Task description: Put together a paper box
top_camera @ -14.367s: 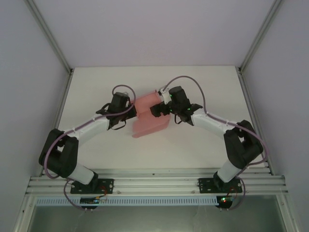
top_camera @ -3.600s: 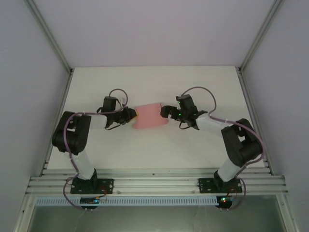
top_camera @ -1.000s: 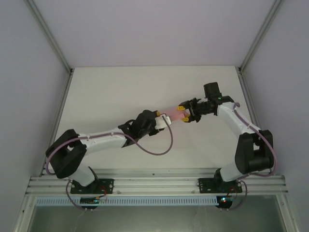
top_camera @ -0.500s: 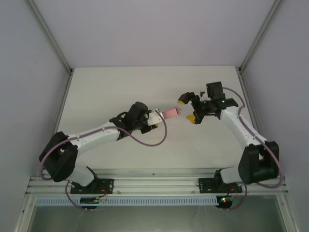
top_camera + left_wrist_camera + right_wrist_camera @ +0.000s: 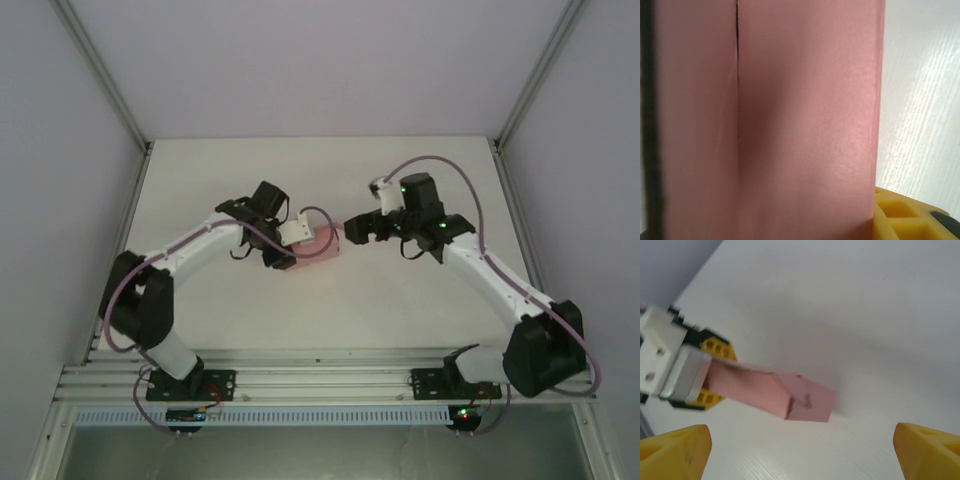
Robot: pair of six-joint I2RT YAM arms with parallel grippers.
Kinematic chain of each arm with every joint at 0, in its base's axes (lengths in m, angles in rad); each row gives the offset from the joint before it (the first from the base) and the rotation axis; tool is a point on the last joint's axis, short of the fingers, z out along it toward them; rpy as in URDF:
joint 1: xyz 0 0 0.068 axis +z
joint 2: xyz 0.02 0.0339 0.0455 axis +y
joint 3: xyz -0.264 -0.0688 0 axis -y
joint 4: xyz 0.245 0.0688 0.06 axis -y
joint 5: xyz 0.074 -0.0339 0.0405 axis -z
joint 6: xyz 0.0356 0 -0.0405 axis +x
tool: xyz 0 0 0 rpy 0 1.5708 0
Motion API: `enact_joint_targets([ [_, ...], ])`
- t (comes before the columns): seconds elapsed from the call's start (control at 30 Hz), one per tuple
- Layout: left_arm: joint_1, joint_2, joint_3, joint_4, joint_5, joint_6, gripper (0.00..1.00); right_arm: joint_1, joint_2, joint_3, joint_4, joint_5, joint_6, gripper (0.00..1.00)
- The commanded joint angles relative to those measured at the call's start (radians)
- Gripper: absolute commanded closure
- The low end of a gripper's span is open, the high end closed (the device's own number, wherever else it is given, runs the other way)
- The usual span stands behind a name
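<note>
The paper box (image 5: 325, 243) is a small pink rectangular box, folded up with its end flap still open. My left gripper (image 5: 298, 238) is shut on one end of it and holds it low over the white table (image 5: 220, 180), near the middle. In the left wrist view the pink box wall (image 5: 805, 125) fills most of the picture, with one yellow finger (image 5: 910, 215) beside it. The right wrist view has the box (image 5: 780, 390) sticking out of the left gripper (image 5: 695, 372). My right gripper (image 5: 357, 228) is open just right of the box's free end, its yellow fingertips (image 5: 677, 447) wide apart.
Grey walls and aluminium frame posts (image 5: 100, 75) close in the table on three sides. A rail (image 5: 320, 380) with the arm bases runs along the near edge. Bare table lies behind and in front of the grippers.
The right gripper let go of the box's end and opened. The left arm then swung the box back to the left, and the right gripper followed it leftward.
</note>
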Motion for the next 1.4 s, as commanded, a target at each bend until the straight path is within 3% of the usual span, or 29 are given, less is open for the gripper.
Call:
enact_joint_targets([
  [0.0,0.006,0.061,0.088,-0.111,0.016,0.031,0.65,0.026,0.09,0.097,-0.046,0.048,-0.153,0.09],
  [0.17,0.005,0.12,0.135,-0.132,-0.012,0.027,0.65,0.065,0.204,0.197,-0.116,0.097,-0.239,0.15],
  [0.23,0.007,0.122,0.133,-0.127,-0.008,0.027,0.64,0.074,0.239,0.228,-0.144,0.132,-0.242,0.25],
  [0.57,0.007,0.12,0.115,-0.103,0.016,0.028,0.62,0.083,0.362,0.286,-0.204,0.07,-0.261,0.47],
  [0.73,0.006,0.124,0.119,-0.102,0.012,0.014,0.62,0.076,0.373,0.299,-0.186,0.075,-0.236,0.78],
  [0.83,0.006,0.123,0.115,-0.093,0.011,0.013,0.62,0.079,0.378,0.317,-0.199,0.059,-0.202,0.91],
  [0.97,0.006,0.132,0.125,-0.084,0.013,0.004,0.62,0.095,0.387,0.353,-0.276,0.022,-0.134,0.96],
  [1.37,0.006,0.174,0.165,-0.07,0.02,-0.022,0.63,0.164,0.359,0.301,-0.261,0.168,0.128,1.0],
])
